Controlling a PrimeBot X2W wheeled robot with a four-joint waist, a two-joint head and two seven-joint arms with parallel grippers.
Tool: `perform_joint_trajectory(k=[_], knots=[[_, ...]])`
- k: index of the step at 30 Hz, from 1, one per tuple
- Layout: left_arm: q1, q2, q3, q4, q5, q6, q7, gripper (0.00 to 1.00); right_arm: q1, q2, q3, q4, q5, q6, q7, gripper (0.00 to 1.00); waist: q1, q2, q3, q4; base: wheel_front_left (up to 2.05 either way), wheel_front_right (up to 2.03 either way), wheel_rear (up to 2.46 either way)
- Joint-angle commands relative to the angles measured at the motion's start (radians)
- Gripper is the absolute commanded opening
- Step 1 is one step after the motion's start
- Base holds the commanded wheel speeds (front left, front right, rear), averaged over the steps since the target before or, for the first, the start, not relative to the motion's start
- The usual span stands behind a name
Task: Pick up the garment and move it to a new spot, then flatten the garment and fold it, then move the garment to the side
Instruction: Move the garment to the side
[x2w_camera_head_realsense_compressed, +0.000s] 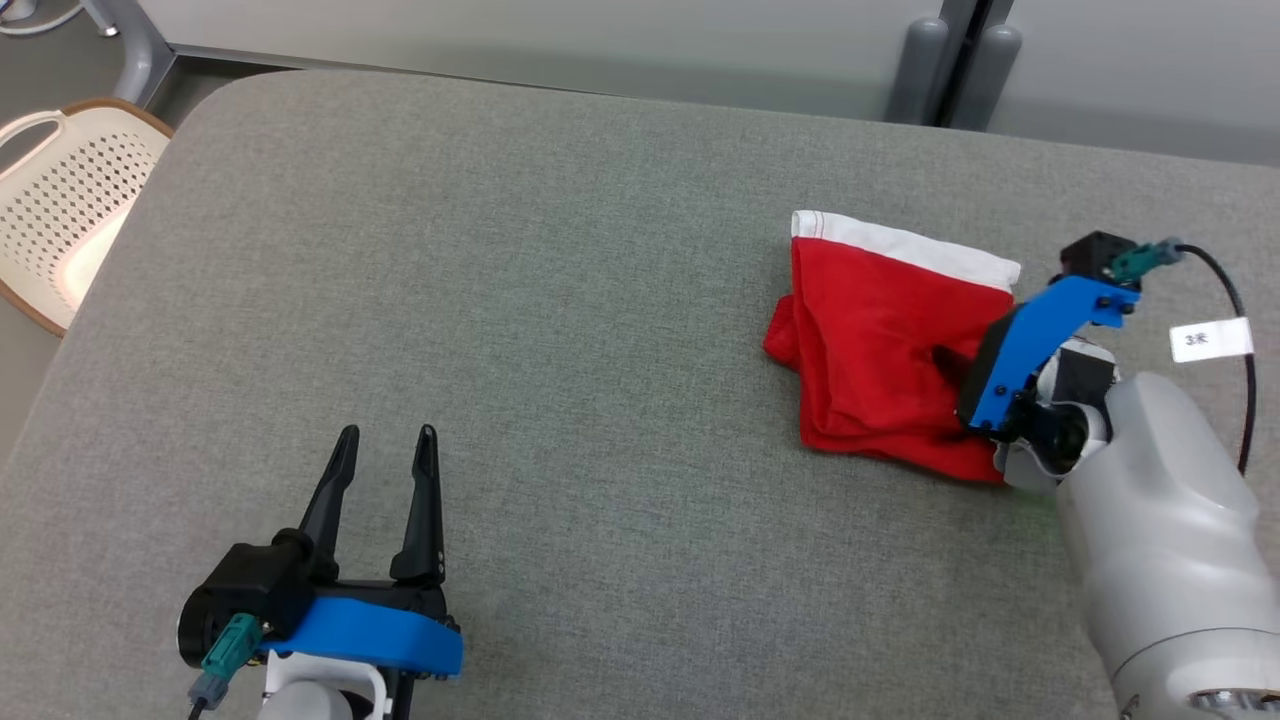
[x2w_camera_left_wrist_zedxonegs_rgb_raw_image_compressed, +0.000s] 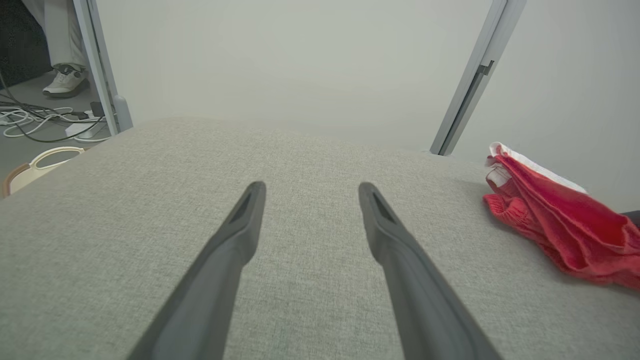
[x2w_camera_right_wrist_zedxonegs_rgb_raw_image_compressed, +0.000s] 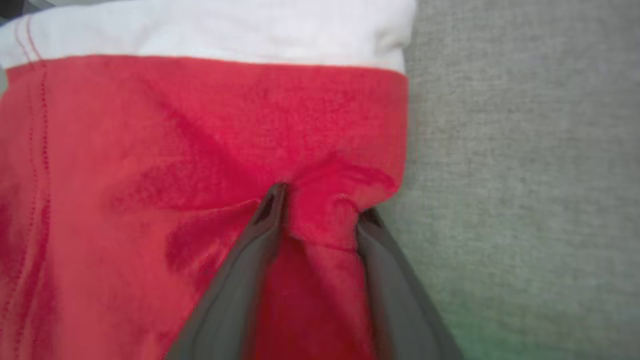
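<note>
— Grey cloth covered the desk (x2w_camera_head_realsense_compressed: 500, 300); where on it did the red shorts (x2w_camera_head_realsense_compressed: 870, 340) lie?

— Toward its right side, in flat layers, with the white waistband (x2w_camera_head_realsense_compressed: 900, 245) at the far edge. They were well apart from the left pincer (x2w_camera_head_realsense_compressed: 385, 432).

— And the right pincer (x2w_camera_head_realsense_compressed: 950, 365)?

— It was down on the shorts' right edge, its fingers parted less widely than the left's and astride a puckered ridge of red cloth. They weren't closed tight, and I couldn't tell whether they squeezed it at all.

— What might have gone wrong?

— I judged that only the top layer sat between them. A lift could have peeled the layers open, and a pull-back could have snagged the pile and dragged it askew.

— How were the arms posed?

— The right forearm (x2w_camera_head_realsense_compressed: 1160, 520) came in from the lower right with its wrist bent steeply down, fingers aimed up-left in the head view. The left pincer hung low over bare desk, open and empty, its fingers pointing away from the robot.
</note>
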Motion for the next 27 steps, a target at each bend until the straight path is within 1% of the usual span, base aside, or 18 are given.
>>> perform_joint_trajectory(k=[1,5,8,11,14,17,20,24,27], knots=[[-0.018,0.003,0.005,0.000,-0.002,-0.007,-0.004,1.00,0.009,0.020,0.035,0.015,-0.010,0.003,0.006,0.00,0.0000,0.0000,0.001,-0.010,0.00,0.00,0.00],[-0.025,-0.001,0.008,-0.012,-0.011,-0.007,-0.004,1.00,-0.032,-0.035,0.166,-0.040,-0.051,0.002,0.007,0.00,0.0000,0.0000,0.001,-0.037,0.00,0.00,0.00],[-0.026,-0.002,0.016,-0.023,-0.013,-0.007,-0.004,1.00,-0.063,-0.074,0.290,-0.091,-0.057,0.002,0.027,0.00,0.0000,0.0000,0.000,-0.072,0.00,0.00,0.00],[-0.021,0.003,0.026,-0.036,-0.008,-0.007,-0.004,1.00,-0.089,-0.120,0.419,-0.158,-0.021,0.002,0.063,0.00,0.0000,0.0000,0.004,-0.125,0.00,0.00,0.00],[-0.020,0.015,0.028,-0.052,-0.001,-0.007,-0.004,1.00,-0.115,-0.191,0.542,-0.246,0.033,0.002,0.106,0.00,0.0000,0.0000,0.017,-0.189,0.00,0.00,0.00],[-0.033,0.023,0.030,-0.064,0.002,-0.007,-0.004,1.00,-0.134,-0.279,0.629,-0.331,0.094,0.002,0.141,0.00,0.0000,0.0000,0.038,-0.252,0.00,0.00,0.00],[-0.049,0.033,0.041,-0.075,0.008,-0.007,-0.004,1.00,-0.143,-0.357,0.673,-0.382,0.131,0.002,0.163,0.00,0.0000,0.0000,0.070,-0.312,0.00,0.00,0.00],[-0.085,0.058,0.014,-0.081,0.013,-0.007,-0.004,1.00,-0.138,-0.437,0.658,-0.406,0.148,0.002,0.145,0.00,0.0000,0.0000,0.114,-0.362,0.00,0.00,0.00],[-0.113,0.077,0.002,-0.089,0.014,-0.007,-0.004,1.00,-0.136,-0.482,0.646,-0.408,0.137,0.002,0.108,0.00,0.0000,0.0000,0.151,-0.389,0.00,0.00,0.00]])
